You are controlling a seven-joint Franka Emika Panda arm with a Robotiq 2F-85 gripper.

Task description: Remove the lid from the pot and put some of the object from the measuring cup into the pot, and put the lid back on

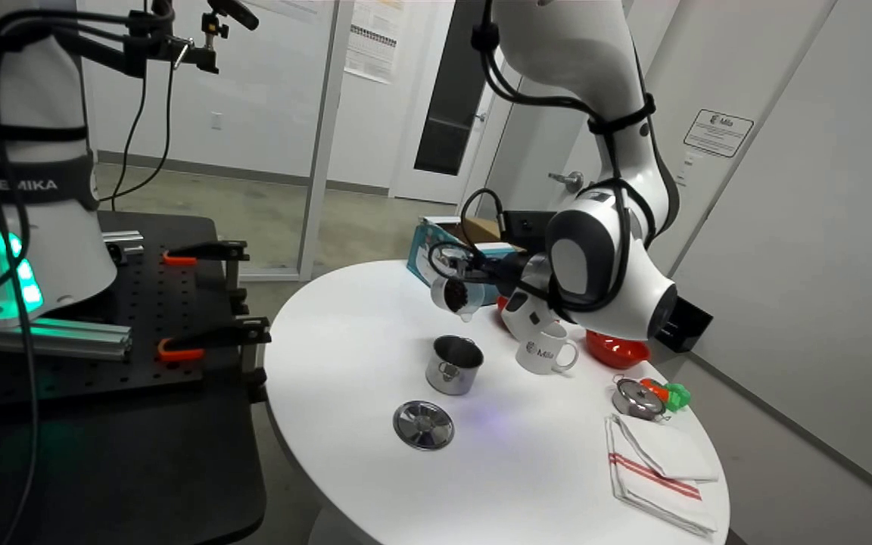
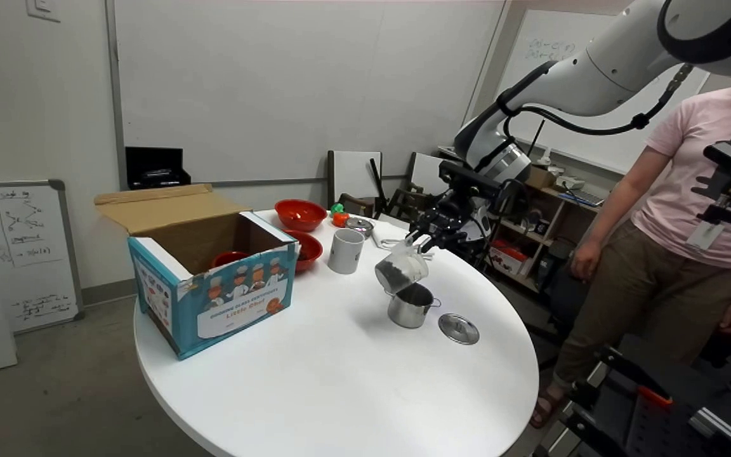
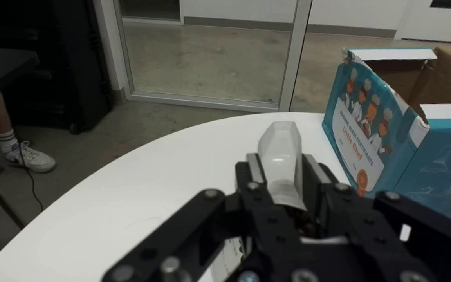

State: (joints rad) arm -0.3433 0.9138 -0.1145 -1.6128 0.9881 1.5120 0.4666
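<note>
Pot (image 1: 451, 376), silver and without cover, stands upright on the white counter (image 2: 327, 381), a short handle showing on its side. The lid (image 1: 423, 425) lies flat near it on the counter, knob up, not touching the pot. The tool (image 3: 284, 166) is pinching a translucent measuring cup (image 2: 400, 271); in the wrist view a narrow, clear part of the cup is caught in its grip. In both exterior views the cup is tilted and held off the counter, near the pot, with dark bits (image 1: 456, 294) inside; whether it is straight above the pot's mouth I cannot tell from these angles.

A white mug (image 1: 546, 352) with dark lettering stands upright near the pot. Farther off are a red bowl (image 1: 618, 351), a lower lidded pot (image 1: 638, 401) with an orange piece (image 1: 655, 390) and a green piece (image 1: 677, 397) beside it, and a folded cloth (image 1: 655, 484) with red stripes. A turquoise box (image 2: 245, 304) printed with small chefs stands near the counter's edge. In an exterior view, a person (image 2: 670, 209) in a pink shirt stands near the counter.
</note>
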